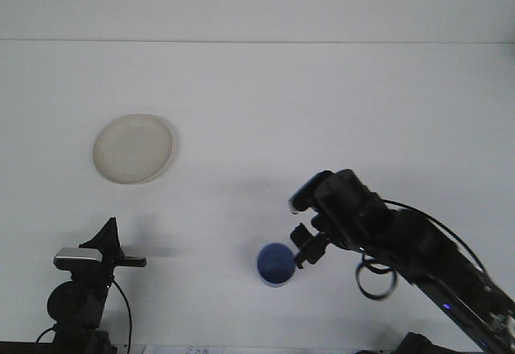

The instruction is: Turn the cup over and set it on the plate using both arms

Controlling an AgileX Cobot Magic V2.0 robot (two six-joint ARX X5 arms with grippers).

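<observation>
Closest to me, at the bottom left of the front view, I see my left gripper [109, 237] parked low, its dark pointed fingers standing up over a silver block; from this angle I cannot tell whether they are parted or pressed together. It holds nothing that I can make out. Across from it, my right gripper [306, 251] reaches in from the lower right on its black arm, a cable looped beneath the wrist. Just to the left of that gripper's tips sits the blue cup [275, 265], mouth up on the white table [322, 113], so I look straight into its round opening. In this view the tips line up with the cup's right-hand rim, and I cannot tell how high they are or whether they touch it; the cup rests on the table and looks released, though the fingers are too dark and foreshortened for me to judge their gap. Farther out, well away to the upper left of the right gripper and beyond the left one, the pale round plate [133, 148] lies flat on the table with nothing on it.
</observation>
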